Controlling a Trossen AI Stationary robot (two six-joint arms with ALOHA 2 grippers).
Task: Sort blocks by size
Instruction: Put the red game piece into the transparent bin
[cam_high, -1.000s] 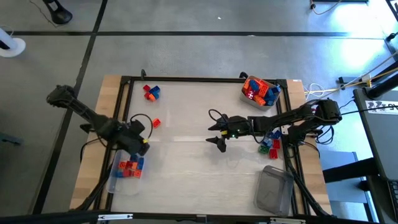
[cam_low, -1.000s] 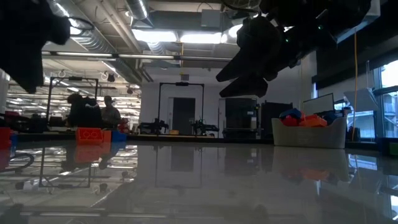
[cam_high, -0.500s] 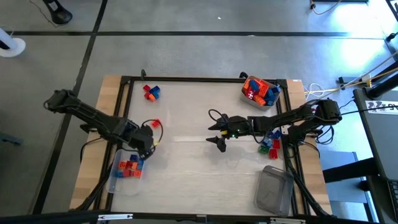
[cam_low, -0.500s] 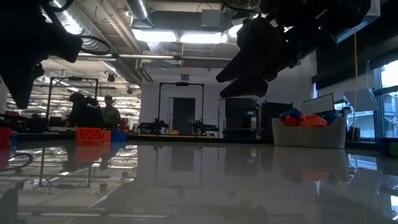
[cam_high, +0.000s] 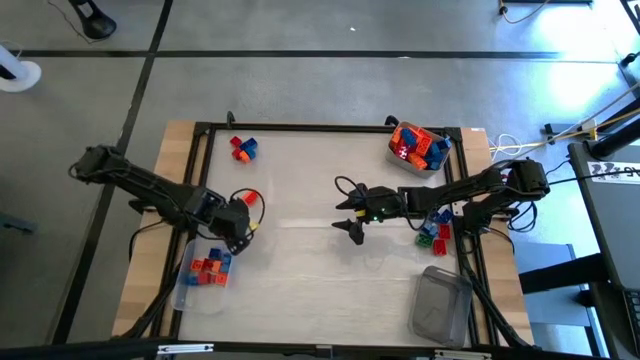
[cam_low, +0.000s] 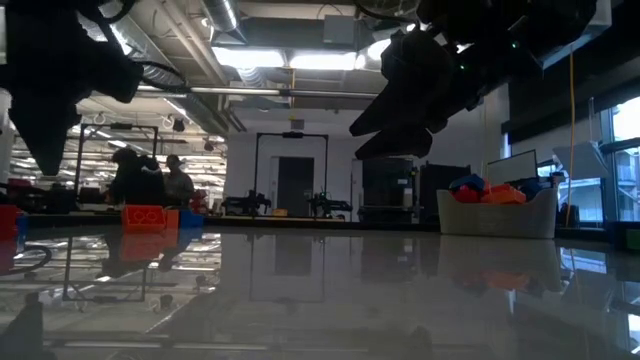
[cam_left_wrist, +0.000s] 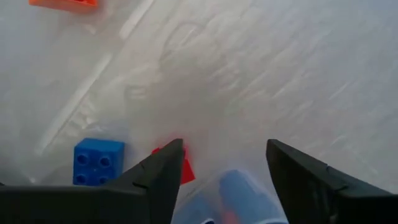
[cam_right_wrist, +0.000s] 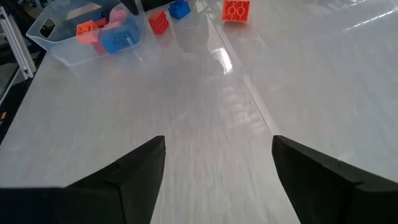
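Where finger overlaps, red block half-hidden.

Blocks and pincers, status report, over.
Left pincer open, empty, by the near-left tub of blocks. Right pincer open, empty, mid-table. Loose red block beside left pincer. Nothing in the way.

No readable text — no labels, no numbers

Two dark jointed arms with looping black cables, each claw's fingers black wedges.
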